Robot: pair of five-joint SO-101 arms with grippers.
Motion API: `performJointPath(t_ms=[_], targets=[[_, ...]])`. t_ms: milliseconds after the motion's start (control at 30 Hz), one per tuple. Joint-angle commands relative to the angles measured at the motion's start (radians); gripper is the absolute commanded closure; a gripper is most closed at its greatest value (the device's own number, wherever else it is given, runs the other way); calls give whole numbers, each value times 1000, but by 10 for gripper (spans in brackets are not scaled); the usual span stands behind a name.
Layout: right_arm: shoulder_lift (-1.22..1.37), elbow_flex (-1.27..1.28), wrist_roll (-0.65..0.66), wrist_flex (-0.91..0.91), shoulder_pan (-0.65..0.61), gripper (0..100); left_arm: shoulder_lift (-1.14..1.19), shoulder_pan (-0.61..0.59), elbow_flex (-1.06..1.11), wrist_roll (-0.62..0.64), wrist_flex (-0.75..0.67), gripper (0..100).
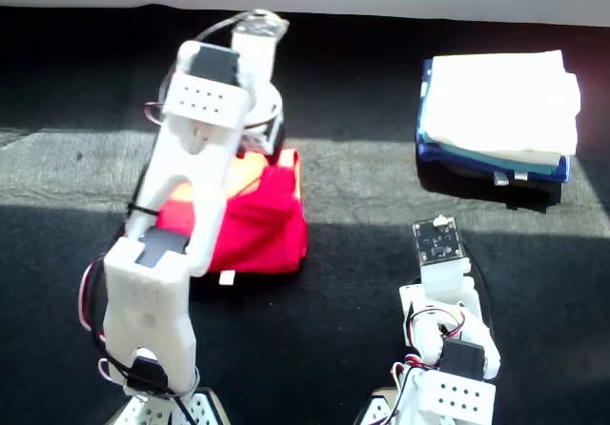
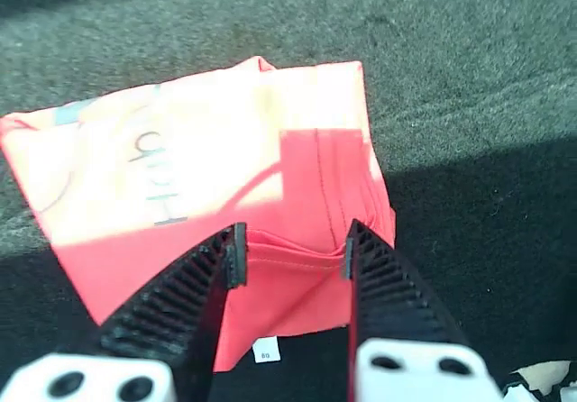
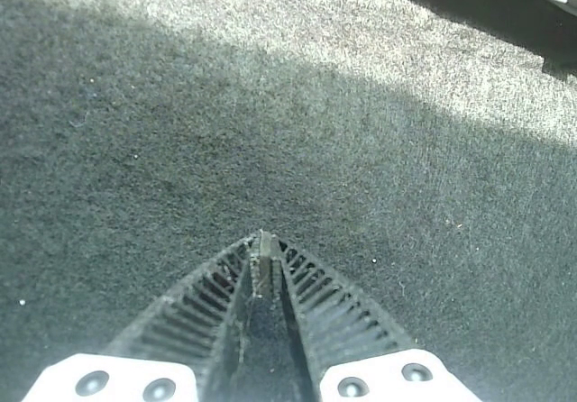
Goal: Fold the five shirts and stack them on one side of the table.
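At the left the folded red cotton shirt [image 2: 207, 177] lay well apart from the pile, the left gripper [image 2: 291, 251] above it, jaws parted and empty; the right gripper [image 3: 263, 244] was closed on nothing over the dark grey felt table [image 1: 362, 187]; at far right sat the white-topped stack of folded shirts [image 1: 500, 111]; seemingly only the red one awaited stacking, its path unobstructed.

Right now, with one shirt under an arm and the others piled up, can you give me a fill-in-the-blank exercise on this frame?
1. The shirt beneath the left gripper is ____ in colour.
2. The left gripper's fingers are ____.
3. The right gripper, over the dark table, is ____.
4. The top layer of the folded stack is ____.

Missing words: red; open; shut; white.
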Motion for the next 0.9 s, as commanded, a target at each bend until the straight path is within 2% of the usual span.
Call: performJointPath(t_ms=[0, 33, 100, 300, 567, 700, 767, 867], targets=[[-12, 125, 0, 4, 8, 987, -67, -39, 108, -3, 3, 995], [-12, 125, 0, 4, 8, 987, -67, -38, 165, -3, 3, 973], [-13, 125, 0, 4, 8, 987, -68, -25, 277, -2, -12, 992], [-13, 125, 0, 4, 8, 987, -82, 47, 549, 3, -149, 989], [-13, 125, 0, 4, 8, 987, -205, 213, 575, 3, -81, 990], [-13, 125, 0, 4, 8, 987, -252, 297, 644, 3, -101, 990], [-13, 125, 0, 4, 8, 987, -263, 291, 634, -2, -117, 990], [-13, 125, 0, 4, 8, 987, -282, 200, 565, -3, -129, 990]])
